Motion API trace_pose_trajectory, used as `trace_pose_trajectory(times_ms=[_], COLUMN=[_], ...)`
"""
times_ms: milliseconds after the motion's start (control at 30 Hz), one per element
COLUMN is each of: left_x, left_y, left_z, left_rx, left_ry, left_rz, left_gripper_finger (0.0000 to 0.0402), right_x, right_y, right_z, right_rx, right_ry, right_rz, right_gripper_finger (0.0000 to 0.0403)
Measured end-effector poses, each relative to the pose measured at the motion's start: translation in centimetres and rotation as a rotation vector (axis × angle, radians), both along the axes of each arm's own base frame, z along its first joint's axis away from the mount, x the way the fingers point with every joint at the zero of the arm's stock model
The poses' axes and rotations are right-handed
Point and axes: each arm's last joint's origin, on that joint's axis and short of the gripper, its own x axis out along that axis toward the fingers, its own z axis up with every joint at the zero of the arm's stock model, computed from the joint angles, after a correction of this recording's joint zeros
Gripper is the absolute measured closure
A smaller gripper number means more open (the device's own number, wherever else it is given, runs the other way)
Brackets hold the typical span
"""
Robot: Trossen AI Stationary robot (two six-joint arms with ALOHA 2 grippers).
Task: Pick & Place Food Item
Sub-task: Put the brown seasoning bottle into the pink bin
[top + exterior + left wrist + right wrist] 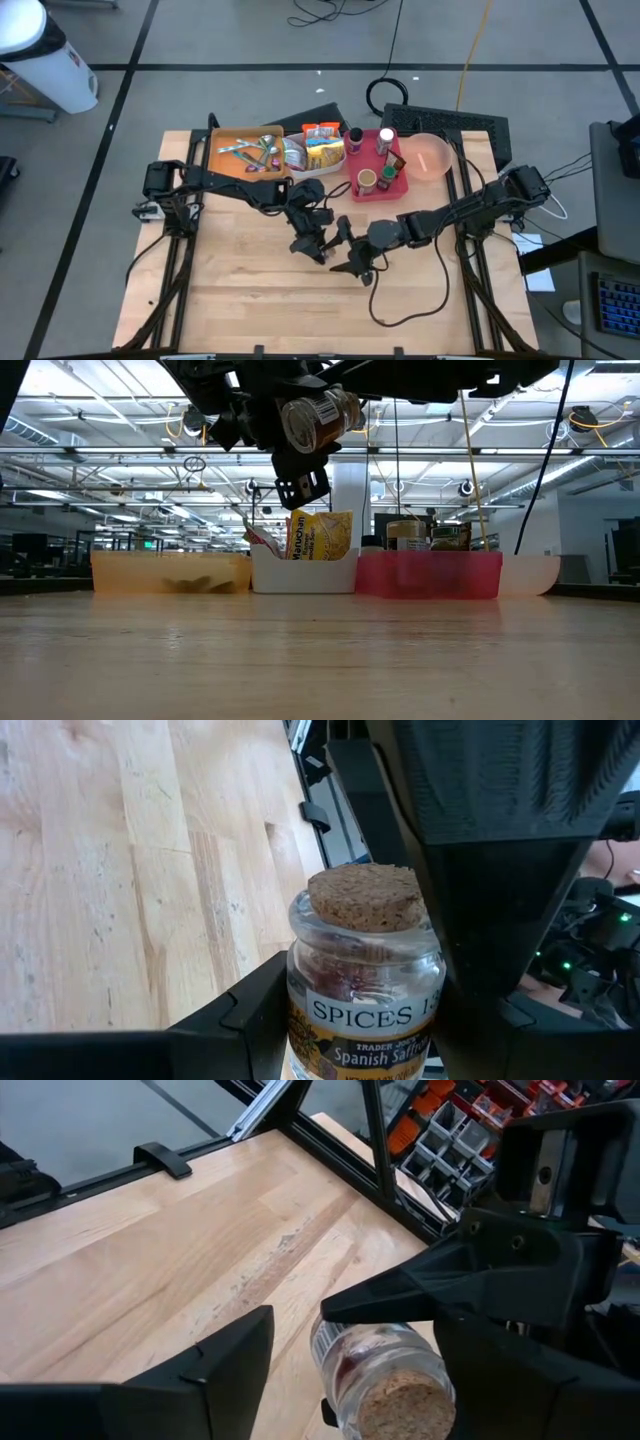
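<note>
A small glass spice jar with a cork stopper and a saffron label hangs well above the table's middle. My left gripper reaches in from the table's left and is shut on the jar. My right gripper comes from the table's right and faces it. In the right wrist view its open fingers stand on either side of the jar's cork end. My left gripper pinches the jar's labelled glass body between its two fingers, coming nearly level from the table's left. The jar is lifted clear of the table, with its cork end toward my right gripper. My right gripper has one finger close beside the jar's neck; whether it touches I cannot tell.
Along the far edge stand an orange tray of utensils, a white bin of food packets, a red bin of bottles and a pink bowl. The near half of the wooden table is bare.
</note>
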Motion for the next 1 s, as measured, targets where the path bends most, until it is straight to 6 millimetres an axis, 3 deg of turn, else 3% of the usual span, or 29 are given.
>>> trace_pose_trajectory(times_ms=[567, 1000], left_x=[0.03, -0.04], left_y=[-0.01, -0.07], left_z=[0.04, 0.10], left_rx=[-0.001, -0.032], left_ry=[-0.005, 0.000], left_rz=[0.000, -0.034], left_gripper_finger=[0.0203, 0.0203], right_x=[-0.01, -0.18], right_y=[-0.06, -0.10], right_z=[-0.06, -0.42], right_rx=[0.006, -0.025], right_ry=[0.009, 0.050], right_rz=[-0.013, -0.004], right_gripper_finger=[0.0208, 0.0226])
